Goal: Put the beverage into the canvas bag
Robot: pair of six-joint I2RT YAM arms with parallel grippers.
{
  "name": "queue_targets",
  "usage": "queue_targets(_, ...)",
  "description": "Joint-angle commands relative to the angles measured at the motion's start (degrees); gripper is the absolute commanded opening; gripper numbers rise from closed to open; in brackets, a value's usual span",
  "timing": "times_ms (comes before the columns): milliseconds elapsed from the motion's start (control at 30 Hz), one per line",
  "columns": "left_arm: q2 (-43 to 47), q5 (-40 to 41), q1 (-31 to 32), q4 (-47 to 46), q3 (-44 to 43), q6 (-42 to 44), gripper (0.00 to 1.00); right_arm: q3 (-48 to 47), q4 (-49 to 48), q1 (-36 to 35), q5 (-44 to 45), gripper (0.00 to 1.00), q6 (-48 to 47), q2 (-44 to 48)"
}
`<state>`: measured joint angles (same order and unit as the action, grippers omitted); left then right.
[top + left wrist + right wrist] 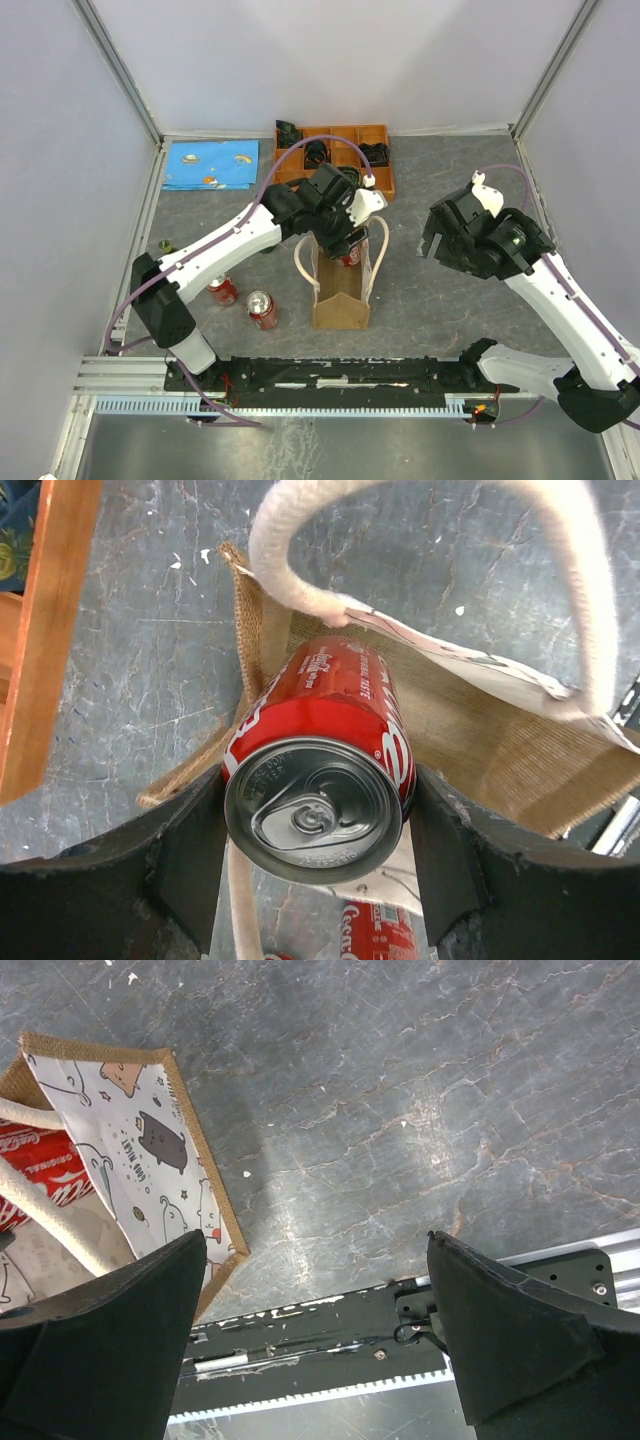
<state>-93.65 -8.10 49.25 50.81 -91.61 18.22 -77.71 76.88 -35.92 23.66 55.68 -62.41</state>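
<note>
Black fingers (190,865) of the left gripper (315,840) clamp a red can (320,740) by its sides. Its pull-tab end faces the wrist camera, and its bottom end pokes into the open mouth of the bag (340,305), between the rope handles (300,590). Well to the right, the right gripper (315,1245) hangs over the table (420,1110), jaws spread wide and holding nothing.

Robot lab cell, white partition walls (330,60)
</note>
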Motion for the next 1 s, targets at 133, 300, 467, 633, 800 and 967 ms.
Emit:
queue_targets(133,-3.18,2.87,0.23,-14.41,4.07,-6.41,0.03,0.38,1.43,0.16,2.18,0.99,1.00,0.72)
queue_targets(300,-5.28,5.47,0.23,-17.34,4.57,-7.78,0.03,0.64,2.02,0.16,2.33,0.99,1.76,1.52)
queue_targets(467,-6.58,6.77,0.22,-19.12,4.97,-9.84,0.03,1.21,2.69,0.13,2.70,0.99,2.56,2.58)
queue_targets(633,-7.57,7.24,0.45,-19.56,5.68,-10.71,0.03,1.86,2.80,0.12,2.70,0.99,3.15,3.10)
queue_targets(800,-9.15,8.35,0.89,-19.97,7.03,-11.36,0.03,2.26,2.70,0.21,2.53,0.99,3.51,3.34)
queue_targets(967,-10.77,9.70,1.77,-20.11,7.33,-12.38,0.03,2.43,2.94,0.16,2.61,0.99,3.80,3.82)
